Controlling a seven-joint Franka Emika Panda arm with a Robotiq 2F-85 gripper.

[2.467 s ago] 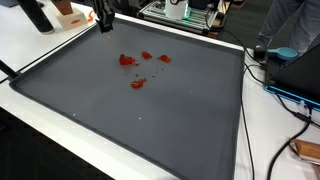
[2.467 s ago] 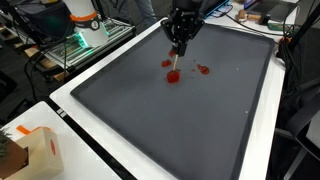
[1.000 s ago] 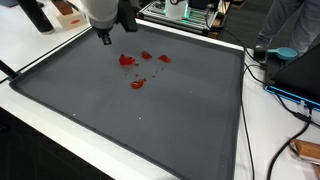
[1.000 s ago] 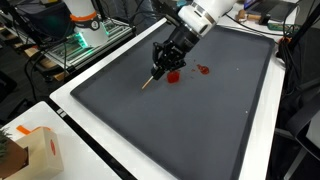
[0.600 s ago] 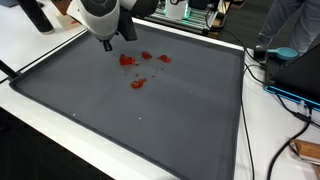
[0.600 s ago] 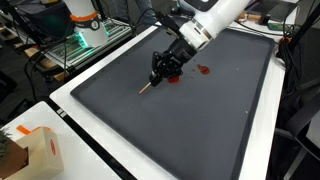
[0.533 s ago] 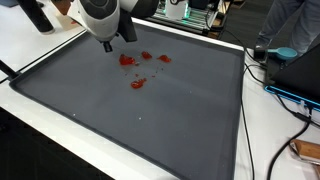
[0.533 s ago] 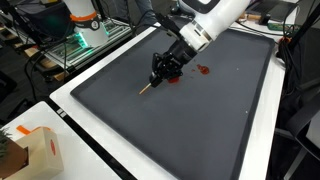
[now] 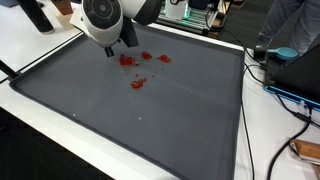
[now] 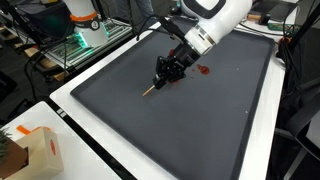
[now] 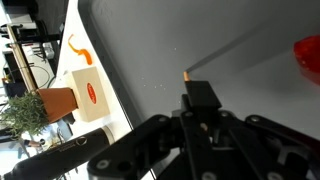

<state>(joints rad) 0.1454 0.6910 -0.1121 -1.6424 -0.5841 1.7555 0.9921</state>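
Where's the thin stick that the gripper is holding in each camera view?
In an exterior view: the thin stick pokes down-left from the gripper, at picture centre.
In an exterior view: cannot make it out below the arm, upper left.
Wrist view: its tip shows just above the fingers, centre.
Shared landmark: the red smears on the grey mat.

A white table point(image 9: 35, 55) is noted, covered largely by a dark grey mat point(image 9: 150, 125) with a raised black edge. Loose cables point(image 9: 290, 98) are recorded on the table beside the mat. A cardboard box point(image 10: 38, 150) is observed at one table corner. A green-lit equipment rack point(image 10: 80, 45) is seen behind the table. A potted plant point(image 11: 22, 115) is visible in the wrist view.
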